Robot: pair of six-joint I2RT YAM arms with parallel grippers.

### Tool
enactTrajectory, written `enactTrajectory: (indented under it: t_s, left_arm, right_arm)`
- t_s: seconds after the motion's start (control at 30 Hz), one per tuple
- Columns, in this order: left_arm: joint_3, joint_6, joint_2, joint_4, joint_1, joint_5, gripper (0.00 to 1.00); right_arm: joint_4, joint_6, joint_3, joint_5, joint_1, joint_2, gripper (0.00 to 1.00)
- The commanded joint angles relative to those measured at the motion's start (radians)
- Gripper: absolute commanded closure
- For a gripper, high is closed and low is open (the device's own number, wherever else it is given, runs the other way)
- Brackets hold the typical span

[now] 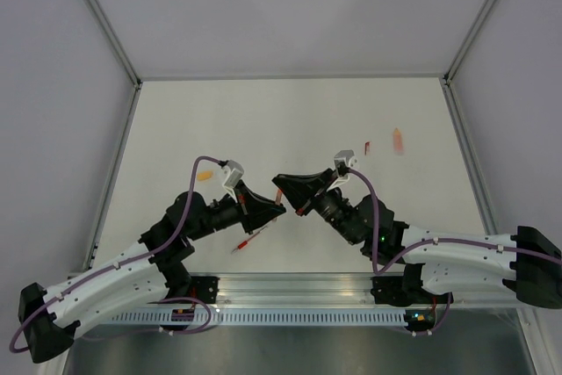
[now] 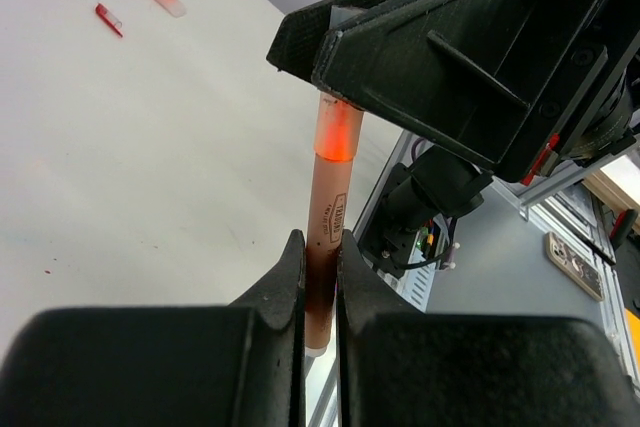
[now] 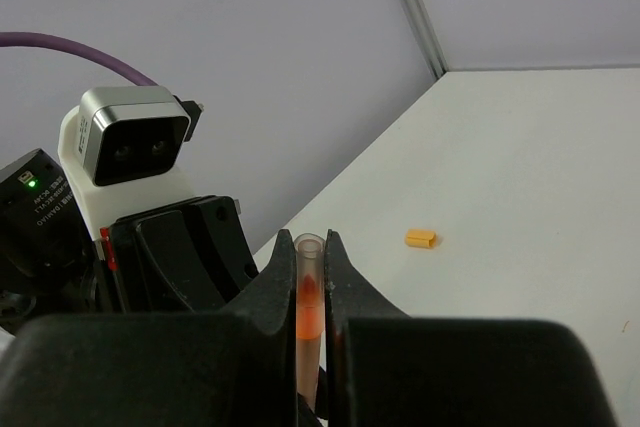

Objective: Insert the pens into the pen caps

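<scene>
The left gripper [image 2: 320, 242] is clamped tight on the pen [image 2: 328, 192]; its long axis points straight at the pen cap [image 3: 309, 292] pinched in the closed right gripper [image 3: 310, 242]; the tip seems to sit inside the cap.

Left arm [image 1: 189, 217], right arm [image 1: 356, 214] tip-to-tip — fingers [image 2: 285, 292] clamped.

Overhead wide; wrist views close, opposed, sharing pen [image 2: 326, 227].
</scene>
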Motion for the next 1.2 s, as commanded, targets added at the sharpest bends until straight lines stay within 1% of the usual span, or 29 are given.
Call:
enactTrajectory:
  t_s: [0.0,0.17,0.33,0.47,0.53,0.6,0.63,0.67,0.73,0.77,0.83,0.93,0.97,1.0,1.1,1.13,1.17]
  left_arm:
    - [0.103,-0.055,0.007,0.23,0.065,-0.373,0.98]
    - [0.106,-0.078,0.041,0.25,0.107,-0.336,0.98]
    - [0.115,-0.09,0.055,0.236,0.143,-0.341,0.98]
    - [0.12,-0.119,0.074,0.233,0.208,-0.302,0.98]
    - [0.118,-0.133,0.094,0.242,0.228,-0.287,0.98]
    - [0.112,-0.165,0.108,0.242,0.261,-0.257,0.98]
    - [0.103,-0.176,0.119,0.268,0.281,-0.24,0.98]
    - [0.1,-0.196,0.125,0.275,0.289,-0.208,0.98]
    - [0.097,-0.219,0.139,0.287,0.3,-0.161,0.98]
    - [0.088,-0.22,0.14,0.314,0.3,-0.123,0.98]
    - [0.084,-0.211,0.134,0.308,0.3,-0.106,0.98]
    - [0.089,-0.194,0.127,0.316,0.301,-0.03,0.98]
    - [0.094,-0.19,0.124,0.314,0.3,0.025,0.98]
    - [0.097,-0.193,0.122,0.31,0.3,0.046,0.98]
    - [0.115,-0.193,0.105,0.27,0.3,0.102,0.98]
    - [0.127,-0.188,0.099,0.252,0.3,0.109,0.96]
    - [0.133,-0.185,0.093,0.233,0.3,0.125,0.93]
  right_arm:
    - [-0.084,0.057,-0.079,-0.191,0.047,0.002,1.0]
    - [-0.097,0.1,-0.077,-0.201,0.047,0.044,1.0]
    - [-0.096,0.126,-0.082,-0.207,0.047,0.066,1.0]
    - [-0.047,0.21,-0.096,-0.257,0.049,0.09,1.0]
    - [-0.056,0.231,-0.087,-0.247,0.057,0.104,1.0]
    - [-0.084,0.246,-0.074,-0.187,0.073,0.123,1.0]
    - [-0.102,0.244,-0.065,-0.158,0.08,0.129,1.0]
    - [-0.136,0.24,-0.057,-0.1,0.09,0.139,1.0]
    - [-0.142,0.22,-0.037,-0.075,0.09,0.147,1.0]
    - [-0.175,0.211,-0.028,-0.06,0.09,0.15,1.0]
    - [-0.215,0.182,0.013,-0.008,0.09,0.14,1.0]
    - [-0.315,0.128,0.087,0.112,0.092,0.117,1.0]
    - [-0.358,0.111,0.132,0.141,0.09,0.109,1.0]
    - [-0.381,0.091,0.16,0.195,0.09,0.109,1.0]
    - [-0.473,0.022,0.284,0.253,0.087,0.129,1.0]
    - [-0.498,0.01,0.318,0.276,0.084,0.144,1.0]
    - [-0.542,-0.01,0.375,0.281,0.071,0.153,1.0]
